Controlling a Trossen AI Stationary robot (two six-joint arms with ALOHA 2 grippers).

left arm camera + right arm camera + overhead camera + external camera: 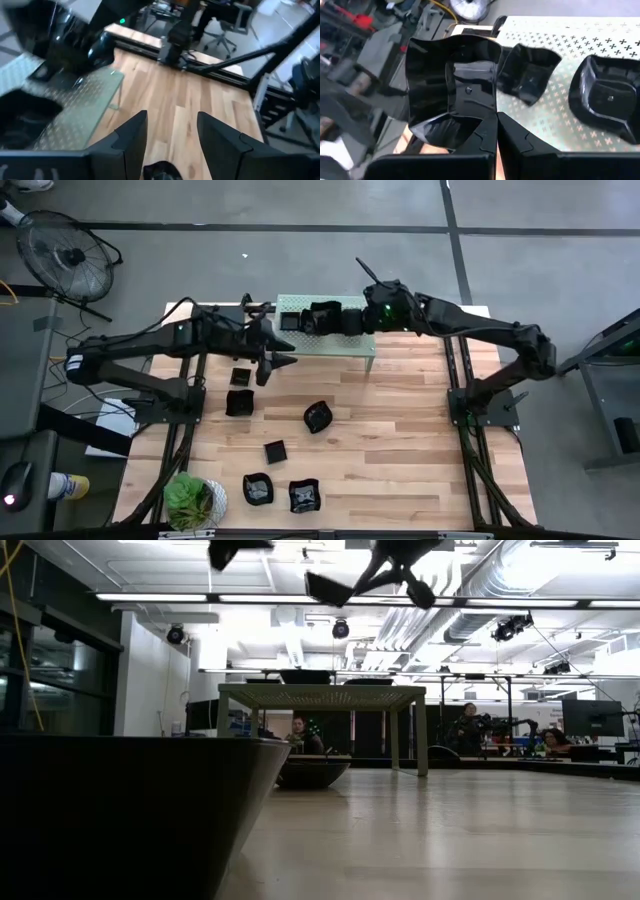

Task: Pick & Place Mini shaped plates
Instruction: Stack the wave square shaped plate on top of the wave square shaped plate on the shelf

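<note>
Half a dozen mini shaped plates (317,417), small glossy black dishes with raised rims, strewn loose over the pale wooden plank table (400,440), and three more up at the pale green perforated metal shelf (368,348) by the far edge. Reads as a transfer from table to shelf, roughly a third done. Above one end of the shelf, right gripper (496,120) clamped fully together on the thin upturned wall of a square black dish (452,80): a pinch on the rim rather than a span across the body, probably for want of any other narrow edge to take. Held tilted, partly out past the shelf's edge; impossible to tell whether touching the metal yet. Next to it on the cross-punched sheet, a wavy-edged dish (527,72) and a rounded-square dish (607,97), upright and apart, seemingly spaced to leave landing room. Just in front of the shelf, left gripper (285,362) hovering over the wood, fingers (132,142) parted fairly wide around nothing, with another dark dish (160,172) below them, likely the next pick. Slick, mirror-bright surfaces and stiff thin walls throughout: prone to slipping in a light pinch.
</note>
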